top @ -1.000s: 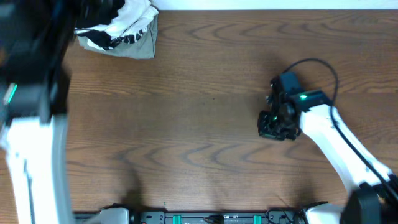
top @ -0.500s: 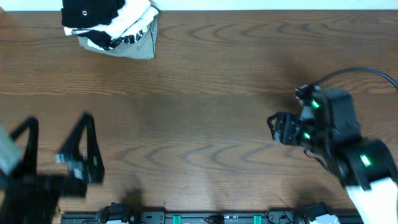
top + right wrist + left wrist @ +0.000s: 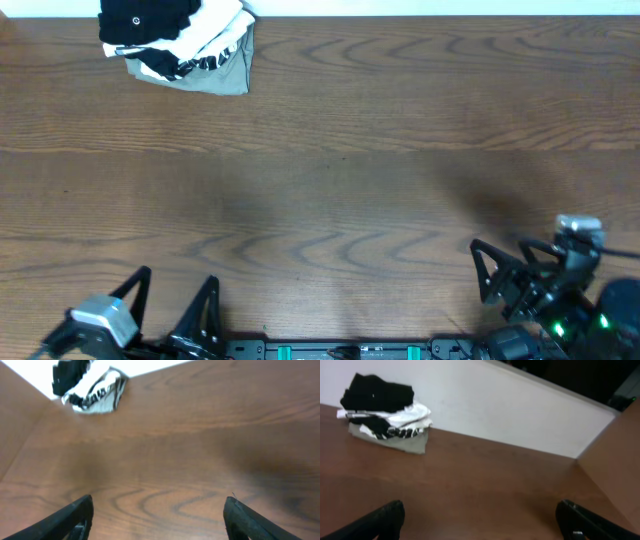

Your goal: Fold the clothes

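Overhead, the black garment (image 3: 145,18) lies as a compact folded bundle at the far left corner of the wooden table (image 3: 350,150). It rests on top of a white-and-grey bundle with striped trim (image 3: 205,55), and its small white logo faces up. The left wrist view shows the garment (image 3: 377,392) as the top layer of that pile, with the lighter bundle (image 3: 395,427) spreading out beneath it.

The left gripper (image 3: 175,282) sits at the near left edge of the table, well apart from the pile. Its jaws are spread wide with nothing between them, and only bare wood shows between its fingertips (image 3: 387,517) in its own camera. The right gripper (image 3: 485,272) is at the near right edge, also parted and empty. Its fingers (image 3: 72,515) frame bare wood, with the pile far off in the corner.

Judging from this layout, the fold looks finished and the step in hand is parking the arms. To do that well, both claws should remain apart and high at the near edge, on their own sides. No path should cross the far left corner, because a brush against the soft top layer could slide it off the bundle below or open its fold. If the top fold turns out loose, a light press from above would suit better than a pinch.
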Controlling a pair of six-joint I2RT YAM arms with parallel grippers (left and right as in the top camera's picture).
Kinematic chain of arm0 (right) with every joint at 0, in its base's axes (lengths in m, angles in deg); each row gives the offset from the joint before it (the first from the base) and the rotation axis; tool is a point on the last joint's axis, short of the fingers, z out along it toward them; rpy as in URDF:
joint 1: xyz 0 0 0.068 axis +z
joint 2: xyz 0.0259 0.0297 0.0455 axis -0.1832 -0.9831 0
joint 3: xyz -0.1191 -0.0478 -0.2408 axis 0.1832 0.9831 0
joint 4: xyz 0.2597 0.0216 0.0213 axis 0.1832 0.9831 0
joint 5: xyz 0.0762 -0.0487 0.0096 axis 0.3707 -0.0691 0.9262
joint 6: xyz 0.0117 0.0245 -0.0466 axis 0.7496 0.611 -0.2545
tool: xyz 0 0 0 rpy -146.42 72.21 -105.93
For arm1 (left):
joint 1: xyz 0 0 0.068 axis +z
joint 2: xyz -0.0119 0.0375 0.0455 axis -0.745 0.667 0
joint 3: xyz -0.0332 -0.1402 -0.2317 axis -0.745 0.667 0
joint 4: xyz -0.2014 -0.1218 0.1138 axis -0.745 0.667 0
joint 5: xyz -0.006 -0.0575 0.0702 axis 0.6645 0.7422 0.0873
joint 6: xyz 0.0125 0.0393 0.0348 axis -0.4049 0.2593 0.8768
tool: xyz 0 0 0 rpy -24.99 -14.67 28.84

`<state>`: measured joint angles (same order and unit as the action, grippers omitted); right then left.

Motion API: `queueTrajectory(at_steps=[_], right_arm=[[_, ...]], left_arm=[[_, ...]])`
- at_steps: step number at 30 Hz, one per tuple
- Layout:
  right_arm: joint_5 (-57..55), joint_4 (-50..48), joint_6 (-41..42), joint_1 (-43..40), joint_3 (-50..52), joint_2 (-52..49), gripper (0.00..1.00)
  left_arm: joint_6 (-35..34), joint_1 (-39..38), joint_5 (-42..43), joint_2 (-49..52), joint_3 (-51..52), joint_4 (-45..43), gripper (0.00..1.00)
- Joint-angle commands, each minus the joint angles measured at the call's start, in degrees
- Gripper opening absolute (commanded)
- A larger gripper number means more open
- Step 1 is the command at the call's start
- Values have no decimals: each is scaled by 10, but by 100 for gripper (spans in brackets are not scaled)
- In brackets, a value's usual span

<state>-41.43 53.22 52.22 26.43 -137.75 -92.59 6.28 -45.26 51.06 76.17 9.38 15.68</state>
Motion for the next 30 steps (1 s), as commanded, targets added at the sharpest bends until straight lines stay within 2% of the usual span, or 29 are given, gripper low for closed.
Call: queueTrajectory(at_steps=[1,2,9,15,30], right_arm=[[-36,-3,2,-2,-5,21,88],[-45,-5,3,-2,-5,23,99],[-118,-4,2,-2,-5,24,99],[-123,-9,2,-2,-5,24,99],[-123,-17,5,-2,-5,24,99]], left_arm=[[-3,0,11,-54,65,-18,98],[-8,0,11,-64,84,-21,98],[-31,0,8,-71,175,-21,98],[-30,0,6,-71,224,-26,98],[-30,0,6,-71,243,-25,98]])
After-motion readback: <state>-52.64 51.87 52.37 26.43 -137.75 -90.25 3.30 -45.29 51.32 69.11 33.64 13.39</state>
